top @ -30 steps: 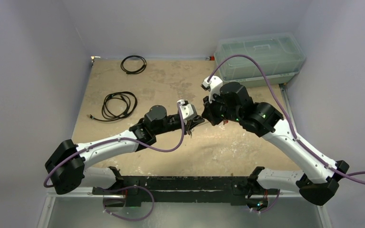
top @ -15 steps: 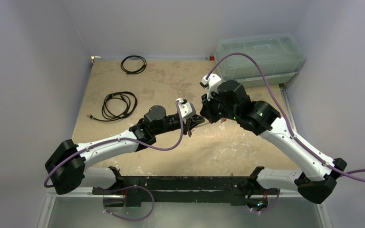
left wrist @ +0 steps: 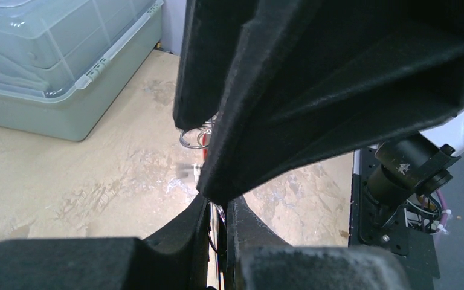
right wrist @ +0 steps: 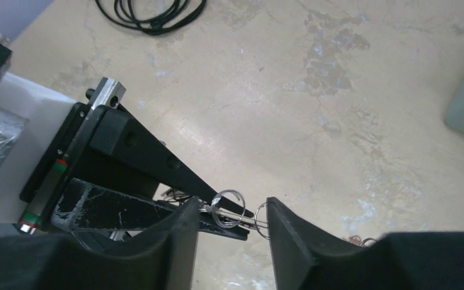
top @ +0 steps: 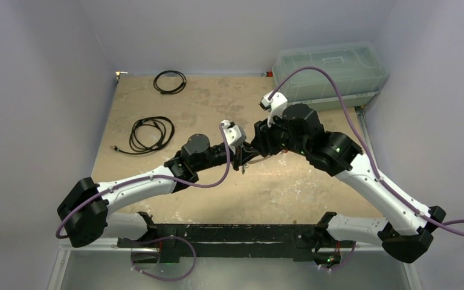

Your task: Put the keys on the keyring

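Note:
My two grippers meet tip to tip over the middle of the table. The left gripper (top: 241,160) (left wrist: 217,208) is shut on the thin silver keyring (right wrist: 244,216), seen edge-on and sticking out past its tips. Small silver split rings of the keys (right wrist: 228,204) hang on that end. My right gripper (top: 255,148) (right wrist: 232,212) is open around them, and one ring touches its right finger (right wrist: 284,232). In the left wrist view the rings (left wrist: 194,136) show between the right fingers. A red key (right wrist: 355,240) lies on the table, half hidden.
A clear lidded plastic box (top: 329,72) (left wrist: 48,54) stands at the back right. A thin black cable loop (top: 170,81) lies at the back left. A coiled black cord bundle (top: 151,134) (right wrist: 151,12) lies left of the arms. Grey walls close in the table.
The right gripper was shut and now stands open. It has risen slightly. The left gripper turned slightly and stays shut.

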You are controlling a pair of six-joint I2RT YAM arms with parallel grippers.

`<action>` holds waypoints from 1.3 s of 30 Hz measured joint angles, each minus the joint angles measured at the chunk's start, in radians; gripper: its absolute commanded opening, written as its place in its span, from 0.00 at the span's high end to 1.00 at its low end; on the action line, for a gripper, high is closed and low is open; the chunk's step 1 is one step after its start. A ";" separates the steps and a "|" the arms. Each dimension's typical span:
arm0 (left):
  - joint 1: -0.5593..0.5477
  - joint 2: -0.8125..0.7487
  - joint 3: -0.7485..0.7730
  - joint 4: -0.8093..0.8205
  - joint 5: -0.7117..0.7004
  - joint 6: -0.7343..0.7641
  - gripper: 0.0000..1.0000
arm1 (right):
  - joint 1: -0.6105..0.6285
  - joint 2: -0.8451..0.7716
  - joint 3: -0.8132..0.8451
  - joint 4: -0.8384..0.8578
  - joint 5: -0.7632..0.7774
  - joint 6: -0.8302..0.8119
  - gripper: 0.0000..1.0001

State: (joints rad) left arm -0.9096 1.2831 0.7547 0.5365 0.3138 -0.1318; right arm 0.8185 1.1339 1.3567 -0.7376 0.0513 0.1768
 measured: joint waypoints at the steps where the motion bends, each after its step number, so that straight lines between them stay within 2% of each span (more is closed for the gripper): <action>1: 0.001 0.000 0.000 -0.001 -0.001 -0.008 1.00 | 0.001 -0.003 -0.002 0.004 0.008 0.000 0.41; 6: 0.016 0.000 0.001 -0.004 -0.002 -0.050 1.00 | 0.002 -0.089 -0.046 0.075 0.037 -0.008 0.31; 14: 0.069 -0.019 0.001 -0.042 0.020 -0.122 1.00 | 0.002 -0.383 -0.282 0.340 0.039 -0.037 0.27; 15: 0.080 -0.025 0.002 -0.044 0.028 -0.140 1.00 | 0.002 -0.411 -0.310 0.367 0.036 -0.040 0.24; 18: 0.101 -0.037 0.011 -0.051 0.061 -0.172 1.00 | 0.002 -0.450 -0.374 0.433 0.035 -0.050 0.05; 19: 0.106 -0.042 0.015 -0.056 0.077 -0.175 1.00 | 0.002 -0.449 -0.389 0.447 0.032 -0.056 0.02; 28: 0.106 -0.105 0.079 -0.212 0.274 -0.103 1.00 | 0.008 -0.402 -0.411 0.442 -0.133 -0.183 0.02; 33: 0.097 -0.151 0.079 -0.221 0.403 -0.019 1.00 | 0.101 -0.379 -0.347 0.365 -0.177 -0.272 0.11; 37: 0.076 -0.174 0.079 -0.256 0.471 0.081 1.00 | 0.143 -0.385 -0.286 0.294 -0.216 -0.318 0.24; 39: 0.068 -0.176 0.079 -0.280 0.500 0.123 1.00 | 0.152 -0.405 -0.272 0.266 -0.218 -0.332 0.25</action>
State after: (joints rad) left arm -0.8413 1.1069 0.8337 0.2565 0.8135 -0.0086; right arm 0.9707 0.7292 1.0851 -0.4721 -0.1669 -0.1547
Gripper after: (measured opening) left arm 0.065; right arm 0.771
